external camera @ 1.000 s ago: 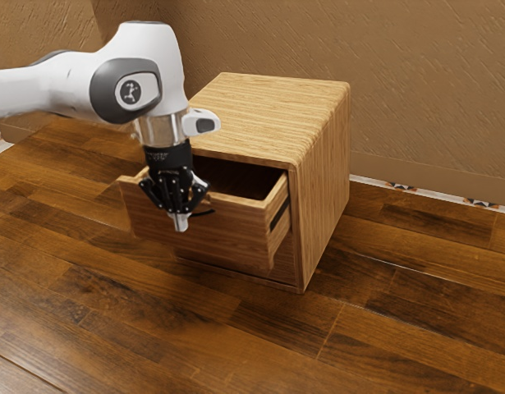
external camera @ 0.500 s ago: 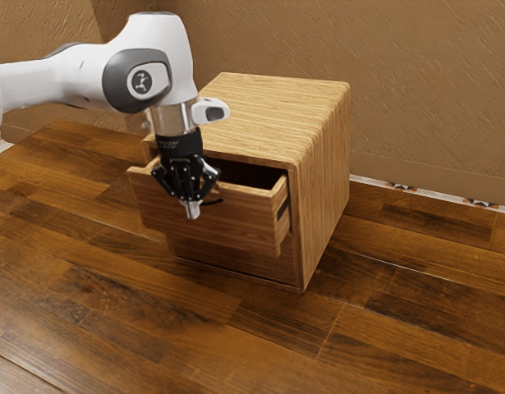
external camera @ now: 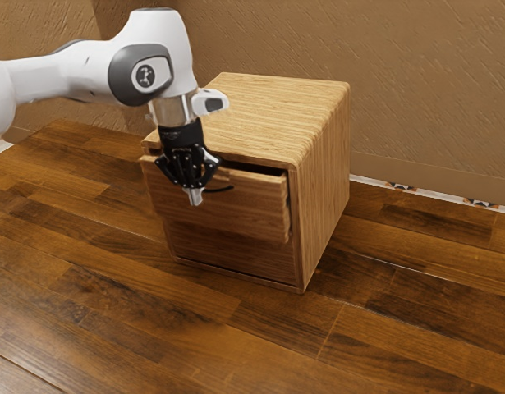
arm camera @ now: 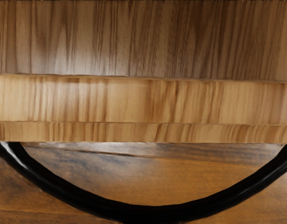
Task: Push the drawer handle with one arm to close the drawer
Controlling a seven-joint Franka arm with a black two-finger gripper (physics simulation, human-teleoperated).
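the gripper (external camera: 195,197) had its fingertips together, nothing seen between; the handle (arm camera: 152,213) looked stiff, slick, best pushed mid-curve, the drawer (external camera: 252,207) probably light.

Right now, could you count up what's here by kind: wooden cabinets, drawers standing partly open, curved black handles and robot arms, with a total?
Wooden cabinet: 1
Partly open drawer: 1
Curved black handle: 1
Robot arm: 1
Total: 4
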